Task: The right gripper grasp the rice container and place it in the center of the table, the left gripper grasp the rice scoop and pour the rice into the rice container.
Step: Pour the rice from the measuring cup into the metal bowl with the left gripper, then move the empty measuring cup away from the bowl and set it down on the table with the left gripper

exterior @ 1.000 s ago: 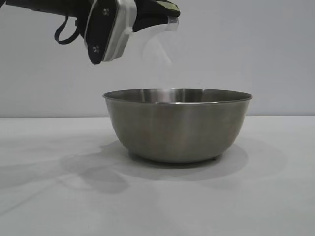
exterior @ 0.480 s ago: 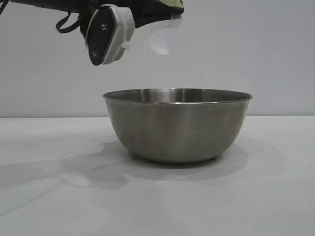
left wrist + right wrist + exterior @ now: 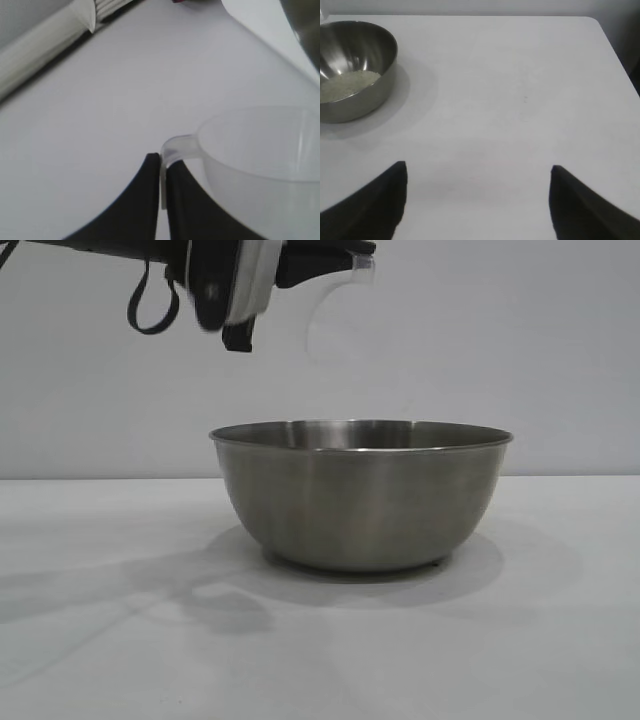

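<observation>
In the exterior view we see the rice container (image 3: 361,495) standing upright on the table (image 3: 100,640) in the middle of the frame. At the upper left the left gripper (image 3: 325,258) hangs above the container's left half, carrying the rice scoop (image 3: 338,310), which shows only as a faint clear shape below it. We cannot tell from here how the scoop is tilted. The risk, as we judge it, is that the scoop swings down and knocks the container's rolled rim, shifting the bowl off its spot.

In the left wrist view the left gripper's fingers (image 3: 137,200) are pinched narrow on the scoop's thin handle (image 3: 175,147) at lower centre, with the cup body (image 3: 260,160) at the lower right over bare table. The cup looks empty. The grip sits on a slim, smooth tab, so we think the scoop could twist or slip out if the wrist turns fast, and any leftover grains would scatter on the table.

In the right wrist view the right gripper (image 3: 477,200) hovers over bare table, its fingers spread wide at the lower corners and holding nothing. The rice container is at the upper left, well apart from it, with the rice (image 3: 347,85) heaped in its bottom. We see little danger from this arm unless it sweeps toward the bowl.
</observation>
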